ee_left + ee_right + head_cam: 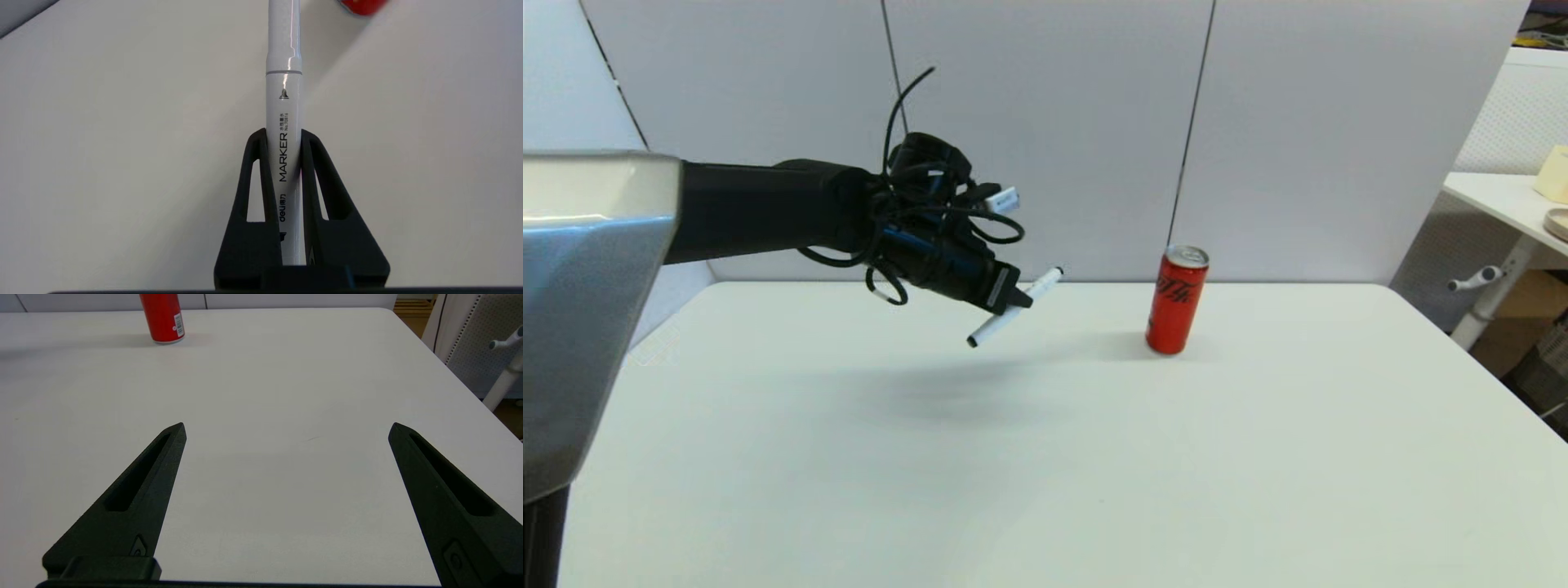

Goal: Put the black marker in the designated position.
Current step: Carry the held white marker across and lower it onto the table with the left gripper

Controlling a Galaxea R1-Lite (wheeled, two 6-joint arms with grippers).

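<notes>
The left gripper (pixel 1015 299) hangs above the table (pixel 1045 474), toward its far edge and left of centre. The black marker (pixel 1014 318) is clamped between its fingers (pixel 318 179), tilted, clear of the tabletop, one end pointing toward the drink can (pixel 1176 300). The can stands upright on the table, to the right of the marker and well apart from it, near the back wall panels (pixel 1045 122). The right gripper (pixel 286 430) sits low over the near right part of the table, jaws spread, the can far ahead of it.
</notes>
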